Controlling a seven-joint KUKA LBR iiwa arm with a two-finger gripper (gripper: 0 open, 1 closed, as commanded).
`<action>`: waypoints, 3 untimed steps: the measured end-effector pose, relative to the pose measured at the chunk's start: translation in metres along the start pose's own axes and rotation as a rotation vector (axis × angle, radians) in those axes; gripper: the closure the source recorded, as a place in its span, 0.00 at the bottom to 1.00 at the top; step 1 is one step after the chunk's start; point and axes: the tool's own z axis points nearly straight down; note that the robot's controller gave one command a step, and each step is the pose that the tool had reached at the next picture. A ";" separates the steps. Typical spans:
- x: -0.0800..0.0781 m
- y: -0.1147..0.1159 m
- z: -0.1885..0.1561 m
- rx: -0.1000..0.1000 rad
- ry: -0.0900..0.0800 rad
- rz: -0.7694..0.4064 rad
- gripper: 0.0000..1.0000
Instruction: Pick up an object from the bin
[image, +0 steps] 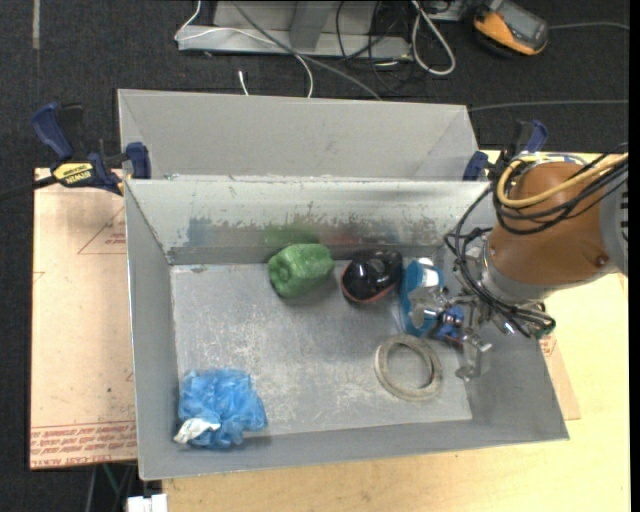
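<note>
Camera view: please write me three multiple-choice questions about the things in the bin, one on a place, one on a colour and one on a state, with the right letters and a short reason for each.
1. Where in the bin does the blue crumpled bundle lie?
A. the view's lower left corner
B. against the back wall
C. on the right, by the arm

2. What colour is the crumpled lump left of the dark round thing?
A. yellow
B. green
C. white

3. How does the ring lie?
A. standing on its edge
B. leaning on the back wall
C. flat on the floor

Answers:
1 A, it sits where the left and near walls meet.
2 B, its whole surface is green.
3 C, its full circle shows from above, with the floor seen through it.
</note>
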 end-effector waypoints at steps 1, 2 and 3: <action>0.021 0.007 0.029 -0.005 0.007 -0.042 0.00; 0.011 -0.004 0.038 0.001 -0.005 0.001 0.00; 0.018 -0.007 0.042 -0.002 0.000 -0.033 0.00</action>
